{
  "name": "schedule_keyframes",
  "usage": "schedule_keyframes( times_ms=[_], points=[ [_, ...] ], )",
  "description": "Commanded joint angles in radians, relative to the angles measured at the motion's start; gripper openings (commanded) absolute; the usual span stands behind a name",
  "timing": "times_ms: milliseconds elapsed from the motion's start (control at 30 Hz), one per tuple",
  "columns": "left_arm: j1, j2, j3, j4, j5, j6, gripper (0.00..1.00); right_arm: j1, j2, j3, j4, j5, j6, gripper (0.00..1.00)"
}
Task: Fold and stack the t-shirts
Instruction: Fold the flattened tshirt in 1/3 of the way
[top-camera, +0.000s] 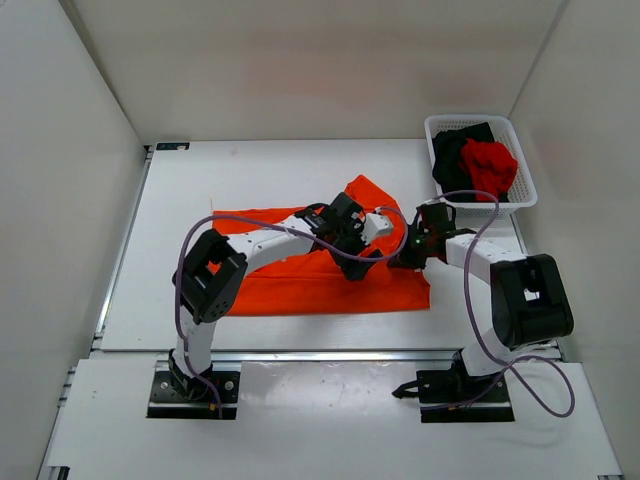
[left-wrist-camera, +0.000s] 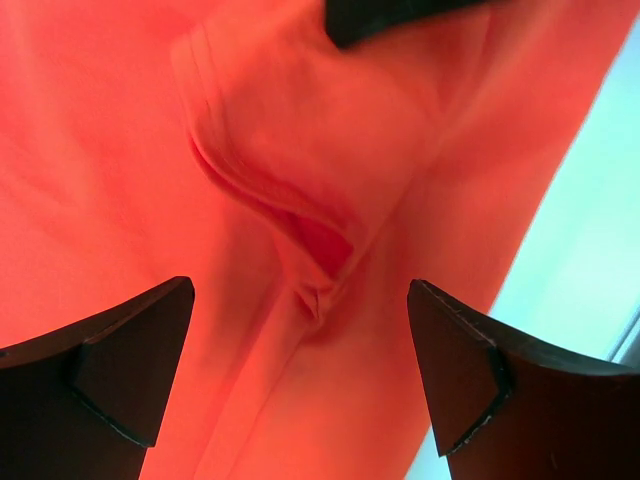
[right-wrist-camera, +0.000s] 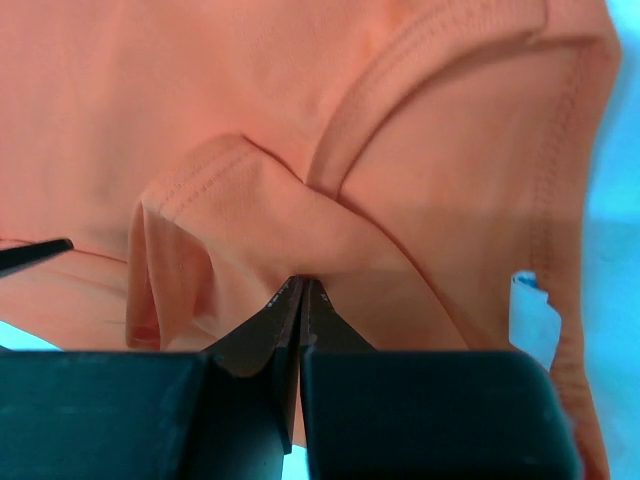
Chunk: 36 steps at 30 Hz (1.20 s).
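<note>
In R gripper (right-wrist-camera: 302, 292) tips: cannot tell.

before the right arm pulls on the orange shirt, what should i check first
1. Right gripper shut on a fold of the orange t-shirt: it is shut, but cannot tell whether on any cloth.
2. Left gripper open above the shirt, holding nothing: ok.
3. Shirt lying flat on the table: not ok, it is bunched up near the grippers.
4. Black t-shirt and red t-shirt out of the way in the basket: ok.
5. Whether one layer or several are pinched, if any: cannot tell.
</note>
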Motion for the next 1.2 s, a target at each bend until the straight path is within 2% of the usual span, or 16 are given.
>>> schedule_keyframes(
  times_ms=[0, 67, 167, 200, 333, 433, 567, 733, 967, 1033, 1133, 1167],
  points=[
    [-0.023, -0.028, -0.003, 0.102, -0.067, -0.046, 0.98, 0.010, -0.050, -0.016, 0.042, 0.003, 0.015, 0.00],
    [-0.031, 0.002, 0.008, 0.109, -0.092, -0.040, 0.94, -0.003, -0.062, -0.041, 0.049, -0.003, 0.018, 0.00],
    [-0.031, 0.045, 0.024, 0.112, -0.124, -0.040, 0.77, -0.012, -0.088, -0.097, 0.072, -0.009, 0.040, 0.01],
    [-0.028, 0.055, 0.028, 0.106, -0.124, -0.034, 0.75, -0.018, -0.089, -0.099, 0.077, -0.003, 0.046, 0.00],
    [-0.019, 0.062, 0.018, 0.090, -0.064, -0.031, 0.57, -0.023, -0.122, -0.127, 0.079, -0.002, 0.052, 0.00],
    [-0.020, 0.062, 0.012, 0.086, -0.040, -0.027, 0.50, -0.019, -0.131, -0.140, 0.085, -0.002, 0.053, 0.01],
    [-0.037, 0.078, 0.018, 0.107, -0.150, -0.045, 0.27, -0.010, -0.139, -0.153, 0.088, -0.003, 0.061, 0.00],
    [-0.007, 0.082, 0.052, 0.090, -0.274, -0.048, 0.30, -0.027, -0.156, -0.186, 0.083, 0.007, 0.053, 0.00],
    [-0.010, 0.104, 0.069, 0.037, -0.324, -0.039, 0.31, -0.039, -0.187, -0.217, 0.095, 0.009, 0.058, 0.00],
    [-0.010, 0.105, 0.060, 0.018, -0.301, -0.033, 0.37, -0.032, -0.188, -0.219, 0.091, 0.010, 0.061, 0.00],
    [-0.010, 0.086, 0.043, 0.007, -0.293, -0.046, 0.62, -0.044, -0.199, -0.214, 0.091, -0.011, 0.041, 0.02],
    [-0.013, 0.082, 0.038, 0.003, -0.282, -0.045, 0.65, -0.046, -0.199, -0.222, 0.095, -0.023, 0.043, 0.05]
  ],
)
